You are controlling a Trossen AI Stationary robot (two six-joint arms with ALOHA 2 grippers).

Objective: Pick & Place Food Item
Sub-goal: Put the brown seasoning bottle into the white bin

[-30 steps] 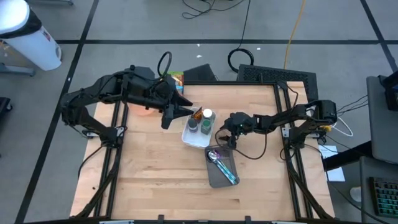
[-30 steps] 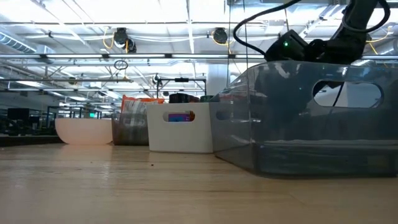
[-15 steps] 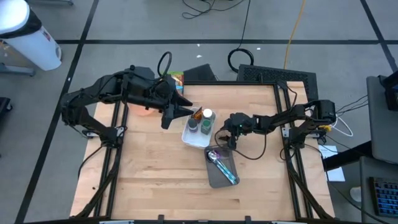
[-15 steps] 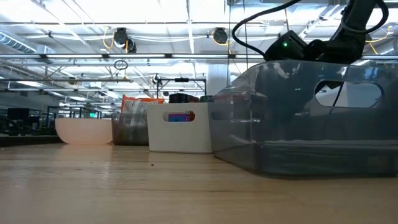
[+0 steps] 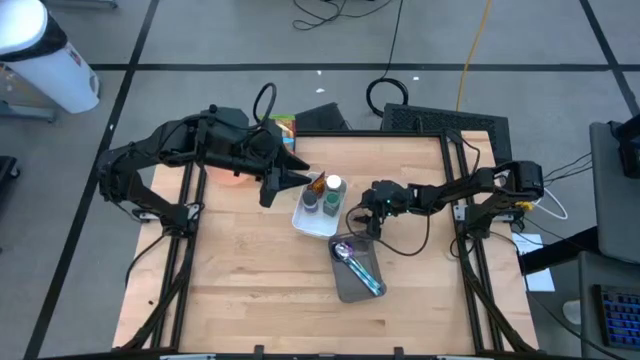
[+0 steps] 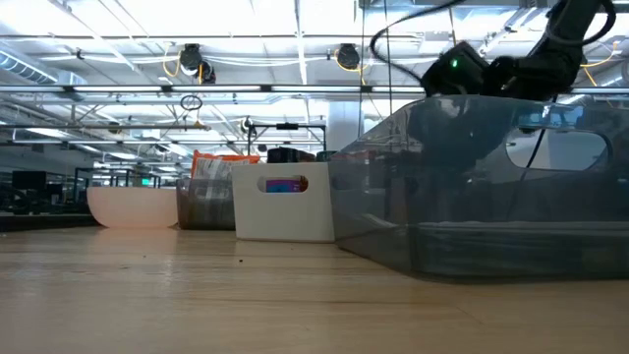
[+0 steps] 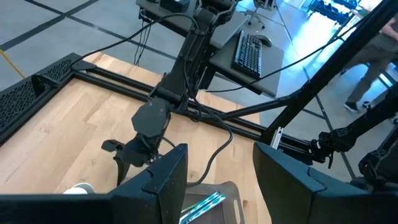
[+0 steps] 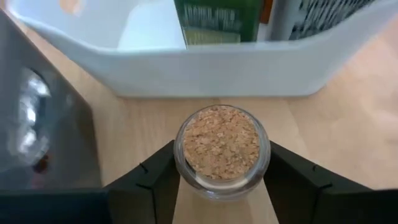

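A small glass jar with a cork top (image 8: 221,144) stands upright on the table, between the white bin (image 8: 205,74) and the grey bin (image 8: 37,124). My right gripper (image 8: 222,163) is low at the white bin's right side (image 5: 358,226), shut on the jar. In the high view the gripper hides the jar. My left gripper (image 5: 295,178) hangs open high above the white bin's far left corner, with nothing between its fingers (image 7: 165,180). My right gripper pinches the jar's glass sides (image 8: 180,163) just below the cork, one finger on each side. The fingers come slanting down from the table's right side. The jar stays upright with wood showing below it.
The white bin (image 5: 318,212) holds several small bottles and a green-labelled jar (image 8: 214,22). The grey bin (image 5: 355,268) holds shiny coloured spoons. A pink bowl (image 6: 133,206) and a snack packet (image 5: 283,128) sit at the far left. Bare wood lies toward the near edge.
My right gripper has stayed beside the white bin, and its fingers have drawn together onto the jar. The left arm has kept still.
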